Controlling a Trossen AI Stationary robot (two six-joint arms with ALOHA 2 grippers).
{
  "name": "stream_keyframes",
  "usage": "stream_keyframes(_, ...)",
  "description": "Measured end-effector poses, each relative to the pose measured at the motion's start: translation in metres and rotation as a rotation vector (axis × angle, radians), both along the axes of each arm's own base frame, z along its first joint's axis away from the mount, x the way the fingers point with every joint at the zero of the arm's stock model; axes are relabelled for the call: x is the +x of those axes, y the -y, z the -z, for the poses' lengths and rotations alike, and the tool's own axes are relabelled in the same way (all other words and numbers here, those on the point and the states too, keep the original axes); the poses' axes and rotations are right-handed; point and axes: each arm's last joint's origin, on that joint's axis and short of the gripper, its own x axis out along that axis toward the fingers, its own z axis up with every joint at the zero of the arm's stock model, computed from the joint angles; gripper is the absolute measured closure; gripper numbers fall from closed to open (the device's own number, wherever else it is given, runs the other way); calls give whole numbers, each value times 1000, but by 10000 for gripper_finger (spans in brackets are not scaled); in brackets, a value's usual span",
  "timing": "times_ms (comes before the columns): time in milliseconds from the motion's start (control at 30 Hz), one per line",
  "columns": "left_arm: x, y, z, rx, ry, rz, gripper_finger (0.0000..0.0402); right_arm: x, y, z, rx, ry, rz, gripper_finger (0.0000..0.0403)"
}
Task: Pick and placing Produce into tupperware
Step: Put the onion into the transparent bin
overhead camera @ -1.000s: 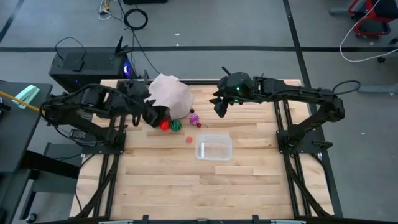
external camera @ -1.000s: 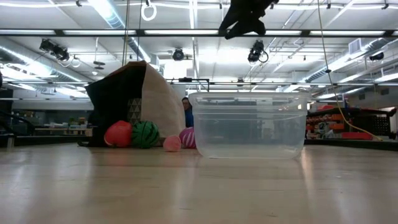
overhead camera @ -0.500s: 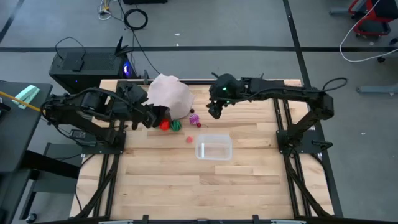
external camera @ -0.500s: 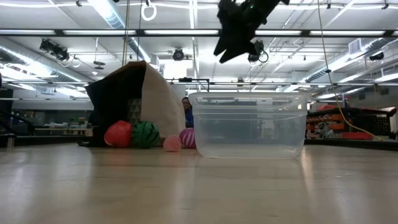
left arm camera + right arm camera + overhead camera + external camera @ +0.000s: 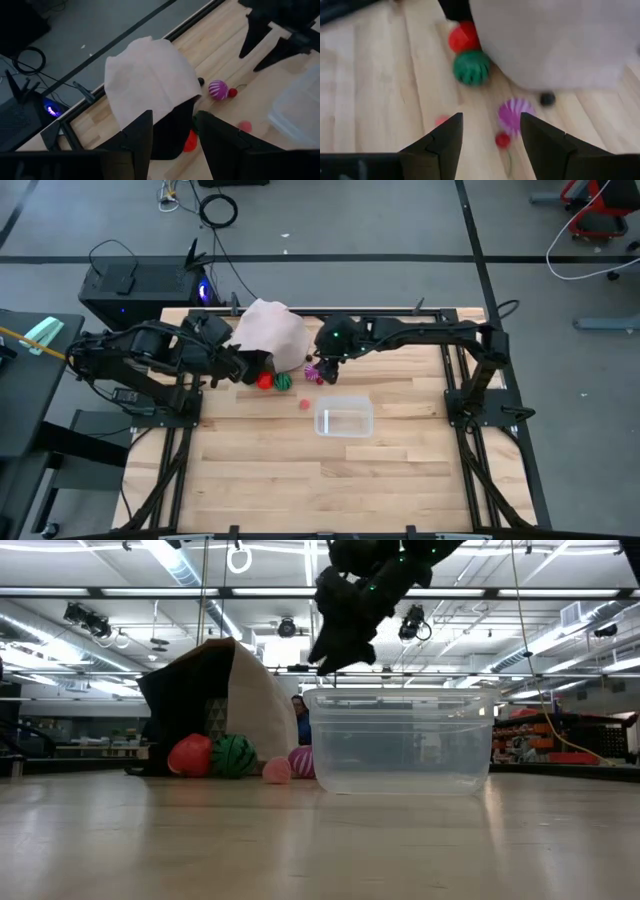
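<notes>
The produce lies on the table in front of the bag's mouth: a red fruit (image 5: 264, 381), a green one (image 5: 284, 381), a spiky magenta ball (image 5: 311, 370), a small dark red cherry (image 5: 503, 140) and a small pink piece (image 5: 304, 405). The clear tupperware (image 5: 344, 420) stands just nearer, with nothing in it. My right gripper (image 5: 490, 135) is open and hangs above the magenta ball (image 5: 515, 112) and the cherry. My left gripper (image 5: 175, 140) is part open, high above the table and the dark mouth of the pale bag (image 5: 150, 85).
The pale pinkish-white bag (image 5: 275, 332) stands at the table's far edge, its dark mouth toward the left arm. A small black bead (image 5: 547, 99) lies beside the bag. Bare wood stretches from the tupperware to the table's near edge (image 5: 330, 520).
My right gripper has gone toward the table's left edge and down, from above the far middle of the table to just over the magenta ball. The produce, the bag and the tupperware have stayed where they were.
</notes>
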Motion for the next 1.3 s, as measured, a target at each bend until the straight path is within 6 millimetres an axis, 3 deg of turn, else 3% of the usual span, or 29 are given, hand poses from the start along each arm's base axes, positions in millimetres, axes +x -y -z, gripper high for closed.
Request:
stream_keyframes(133, -2, 0, 1, 4, -22, 0, 246, 9, 2, 1, -4, 68, -21, 161)
stream_keyframes(233, -2, 0, 1, 8, -27, 5, 245, 17, 3, 4, -7, 23, -34, 139)
stream_keyframes(500, -3, 0, 0, 19, -44, 25, 249, 60, 23, -23, -113, -145, -112, 128)
stream_keyframes(733, -3, -1, 0, 33, -63, 47, 255, 66, 46, 6, -69, -375, -79, 128)
stream_keyframes(1000, -3, -1, 0, 36, -69, 53, 249, 76, 47, 39, -46, -444, -65, 128)
stream_keyframes(1300, -3, -1, 0, 36, -69, 54, 260, 81, 46, 51, -71, -436, -100, 128)
